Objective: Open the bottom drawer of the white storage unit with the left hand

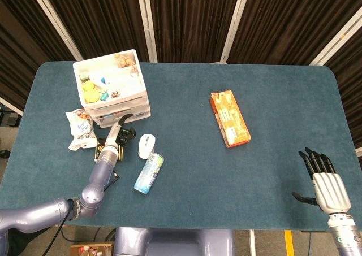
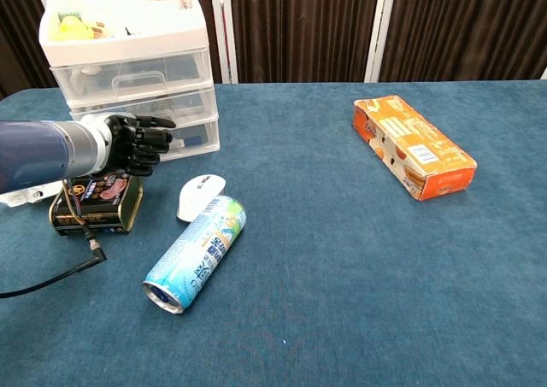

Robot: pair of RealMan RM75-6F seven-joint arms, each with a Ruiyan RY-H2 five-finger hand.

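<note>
Reaching, drawer shut: my left robot hand (image 2: 137, 141), fingers curled, holding nothing, at the bottom drawer (image 2: 192, 137); next, hook its handle and pull.

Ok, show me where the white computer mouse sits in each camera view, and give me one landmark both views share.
Head view: the white mouse lies left of centre, just above the drink can and right of the left hand.
Chest view: the white mouse lies lower left, touching the top end of the drink can, right of the dark tin.
Shared landmark: the white storage unit, up and left of the mouse in both views.
</note>
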